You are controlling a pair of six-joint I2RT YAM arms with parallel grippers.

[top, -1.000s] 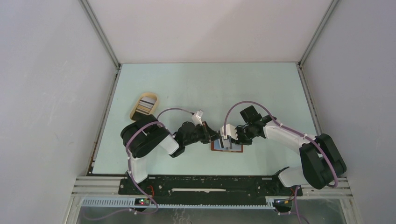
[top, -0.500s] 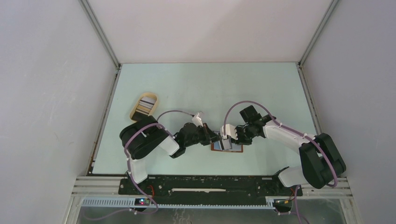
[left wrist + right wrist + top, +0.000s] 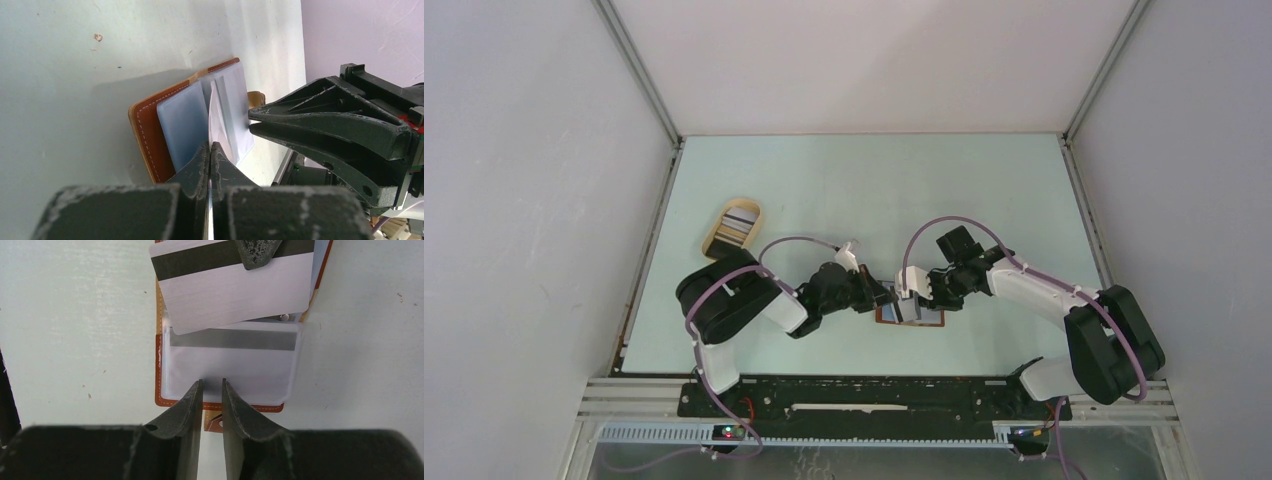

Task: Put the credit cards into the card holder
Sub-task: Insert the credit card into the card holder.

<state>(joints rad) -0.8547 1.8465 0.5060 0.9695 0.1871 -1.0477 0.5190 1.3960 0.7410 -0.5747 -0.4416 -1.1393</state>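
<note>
The card holder (image 3: 924, 321) lies open on the table in front of both arms, brown leather (image 3: 146, 131) with clear sleeves. My left gripper (image 3: 210, 146) is shut on a whitish credit card (image 3: 235, 287) with a dark stripe, whose lower edge meets the top of the sleeve pocket. Another card with a grey stripe (image 3: 234, 339) sits inside that pocket. My right gripper (image 3: 211, 382) stands over the holder's right end, jaws a narrow gap apart with nothing between them, tips at the sleeve. The clasp tab (image 3: 214, 422) shows below the tips.
An oval tan tray (image 3: 716, 243) with more cards (image 3: 737, 226) stands at the left, behind the left arm. Grey walls close in the table on three sides. The arms' bases and a black rail (image 3: 864, 395) run along the near edge.
The left arm's elbow has shifted slightly to the left. Both grippers stay at the card holder, and the held card covers a little more of it.
</note>
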